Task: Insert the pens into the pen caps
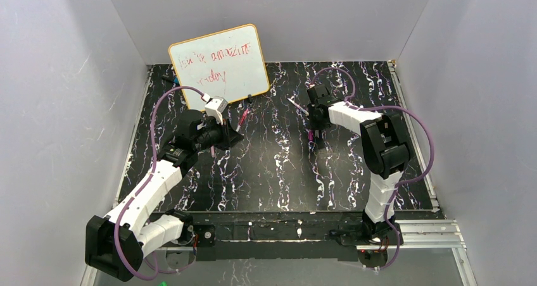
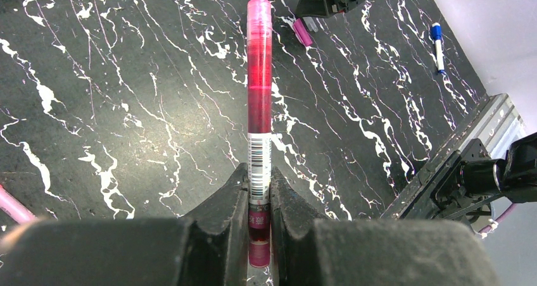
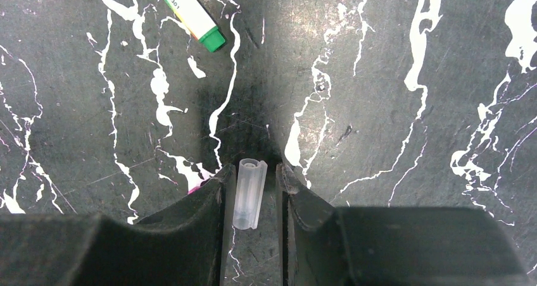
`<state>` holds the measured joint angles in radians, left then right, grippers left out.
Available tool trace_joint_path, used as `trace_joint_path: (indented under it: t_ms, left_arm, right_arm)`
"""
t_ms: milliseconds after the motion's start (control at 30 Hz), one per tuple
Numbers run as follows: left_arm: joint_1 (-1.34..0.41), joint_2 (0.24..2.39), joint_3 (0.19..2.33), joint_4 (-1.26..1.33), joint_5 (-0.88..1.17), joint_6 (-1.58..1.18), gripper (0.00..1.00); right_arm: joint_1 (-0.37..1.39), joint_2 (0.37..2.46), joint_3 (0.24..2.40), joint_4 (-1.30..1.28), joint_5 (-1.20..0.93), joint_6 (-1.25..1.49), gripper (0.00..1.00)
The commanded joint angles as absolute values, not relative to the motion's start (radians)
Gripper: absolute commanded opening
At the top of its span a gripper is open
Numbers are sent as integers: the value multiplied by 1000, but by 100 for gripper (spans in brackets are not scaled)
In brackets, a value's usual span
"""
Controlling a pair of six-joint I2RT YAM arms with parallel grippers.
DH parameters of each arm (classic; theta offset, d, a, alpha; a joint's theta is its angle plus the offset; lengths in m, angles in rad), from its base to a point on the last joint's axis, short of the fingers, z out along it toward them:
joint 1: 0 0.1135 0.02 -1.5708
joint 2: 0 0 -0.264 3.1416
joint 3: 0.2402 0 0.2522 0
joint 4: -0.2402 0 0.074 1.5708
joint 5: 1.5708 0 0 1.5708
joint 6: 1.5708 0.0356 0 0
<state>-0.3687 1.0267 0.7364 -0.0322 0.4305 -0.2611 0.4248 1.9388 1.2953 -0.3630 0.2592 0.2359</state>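
Note:
My left gripper (image 2: 258, 172) is shut on the pink-red pen (image 2: 259, 77), gripping it near the rear end; the tip points away towards the back of the table. In the top view this gripper (image 1: 236, 133) holds the pen (image 1: 244, 116) well above the mat. My right gripper (image 3: 252, 169) is down at the mat with its fingers apart around a clear translucent cap (image 3: 249, 194), which leans towards the left finger. A magenta cap (image 2: 302, 31) lies beside that gripper (image 1: 315, 137). A white-bodied pen (image 3: 190, 11) with a green end lies just beyond it.
A whiteboard (image 1: 220, 64) with red writing stands at the back left. A blue-tipped marker (image 2: 437, 45) lies near the wall behind it. The black marbled mat (image 1: 278, 172) ends at a metal rail (image 1: 418, 226) along the near edge. Grey walls enclose three sides.

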Motion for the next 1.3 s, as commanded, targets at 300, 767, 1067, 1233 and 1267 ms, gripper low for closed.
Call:
trace_joint_path:
  t_ms: [300,767,1067,1233,1267]
  left_arm:
    - [-375,1028,770,-46,453,-245,0]
    - [-377,1028,771,-46,456,-244,0]
    - [-379,1027,772,-46,460,-244,0]
    - [-379,1026,772,-46,457,-244,0]
    - [-379,1026,772,-45,457,-244,0]
  right_arm:
    - [443,1981,1266,-408,308,239,33]
    - [450,1955,1200,-406,274,273,32]
    - [451,1952,1167,-399,254,290,33]
    - [451,1952,1170,-399,244,291,22]
    - [451,1953,1172,-398,244,291,20]
